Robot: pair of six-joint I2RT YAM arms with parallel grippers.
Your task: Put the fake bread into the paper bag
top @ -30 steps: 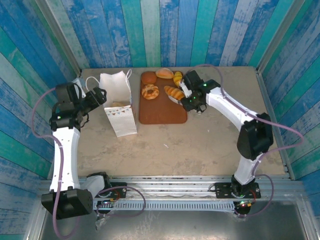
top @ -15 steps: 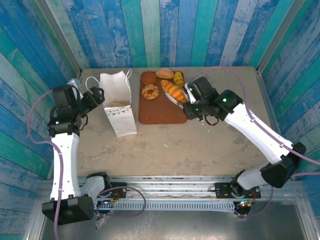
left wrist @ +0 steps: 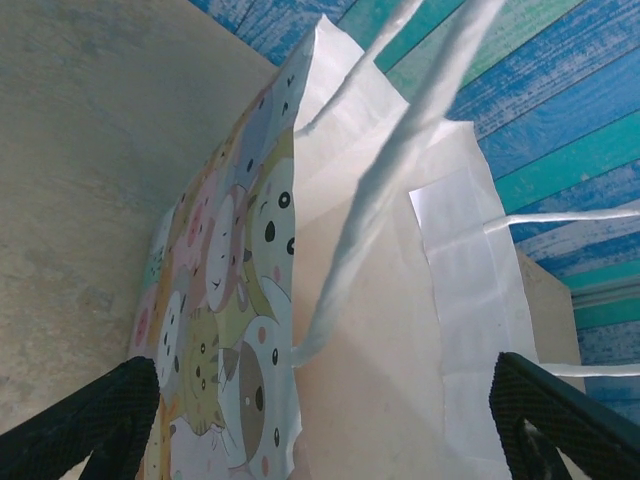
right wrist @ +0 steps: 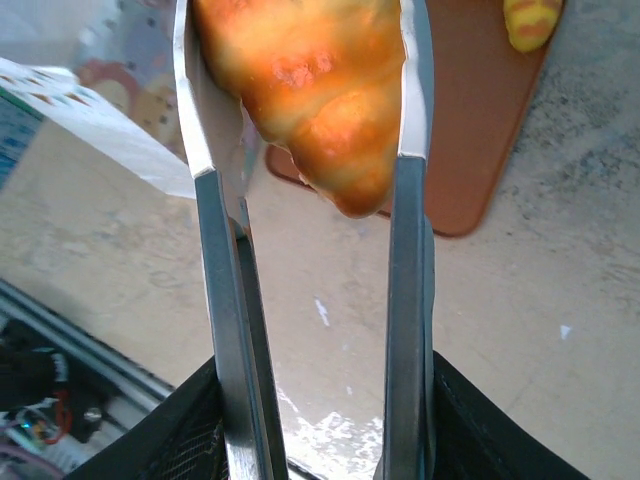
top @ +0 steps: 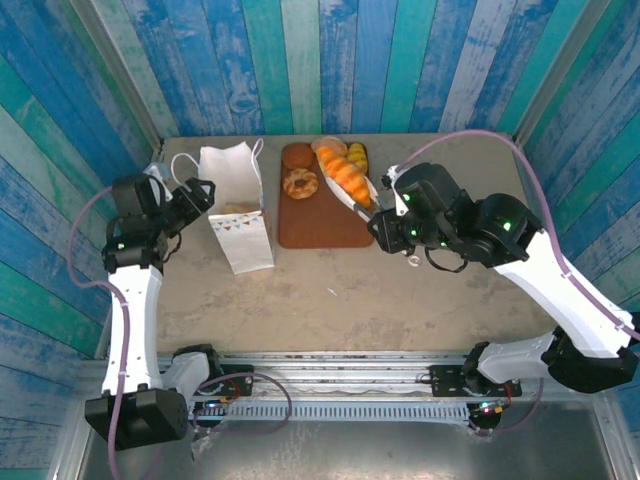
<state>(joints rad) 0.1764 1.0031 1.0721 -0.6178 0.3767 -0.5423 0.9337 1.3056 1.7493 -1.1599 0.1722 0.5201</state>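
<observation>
**Top and wrist views.** The bag (top: 237, 225) is shown upright near the far left corner of the bench (top: 420, 290), its mouth turned upward. The left pincer (left wrist: 325, 425) is held wide open at the bag's left rim. The upper edge of the bag wall and one handle (left wrist: 390, 180) are seen between its fingers (left wrist: 90, 430), and nothing is gripped. The right pincer (right wrist: 325, 440) is closed on a pair of metal tongs (right wrist: 215, 250), and a glossy orange roll (right wrist: 320, 90) is clamped between the tong blades. In the top view the roll is seen over the far right corner of the board (top: 320, 225), which lies at the far edge of the bench just right of the bag. A bagel (top: 300, 183) and a dark bun (top: 297, 156) are seen on the far left part of the board. A pale bun (top: 326, 146) is seen at its far edge, partly hidden by the roll. A small yellow piece (top: 357, 155) is seen at its far right corner; whether it is on the board or just off it cannot be told. A tan shape is visible in the bag's mouth, but what it is cannot be told.
</observation>
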